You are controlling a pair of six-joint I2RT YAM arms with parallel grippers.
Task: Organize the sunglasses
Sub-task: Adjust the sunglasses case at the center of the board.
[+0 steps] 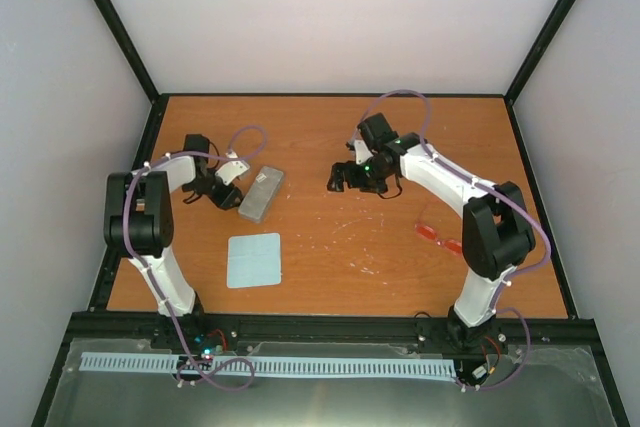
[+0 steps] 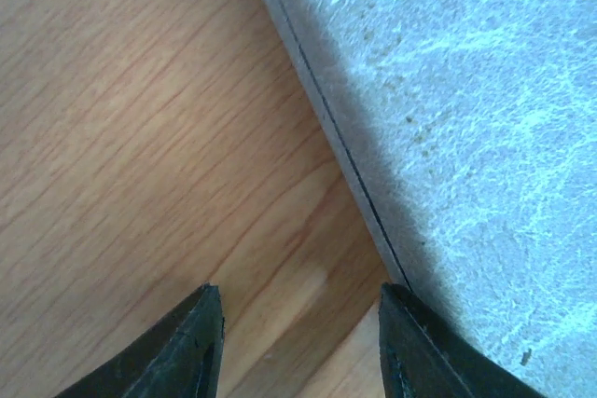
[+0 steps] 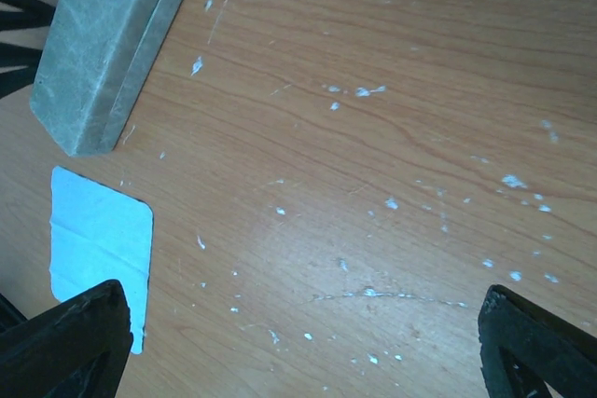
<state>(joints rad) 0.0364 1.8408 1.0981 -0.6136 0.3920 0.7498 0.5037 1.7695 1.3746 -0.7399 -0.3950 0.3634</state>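
Note:
The sunglasses [image 1: 438, 236], small with red-orange lenses, lie on the table at the right, close to the right arm's elbow; neither wrist view shows them. My left gripper [image 1: 222, 192] [image 2: 300, 323] is low over the wood just left of the closed grey case [image 1: 262, 193] [image 2: 466, 137]. It is open, with only bare table between the fingers, and its right finger [image 2: 415, 347] is beside the case's edge. Above the middle of the table, my right gripper [image 1: 345, 179] [image 3: 298, 333] stands wide open and holds nothing.
A pale blue square cloth [image 1: 254, 259] [image 3: 98, 249] lies flat in front of the case [image 3: 107, 44]. White scuff marks [image 3: 392, 294] dot the table's middle. Black frame posts and pale walls enclose the wooden table [image 1: 330, 127].

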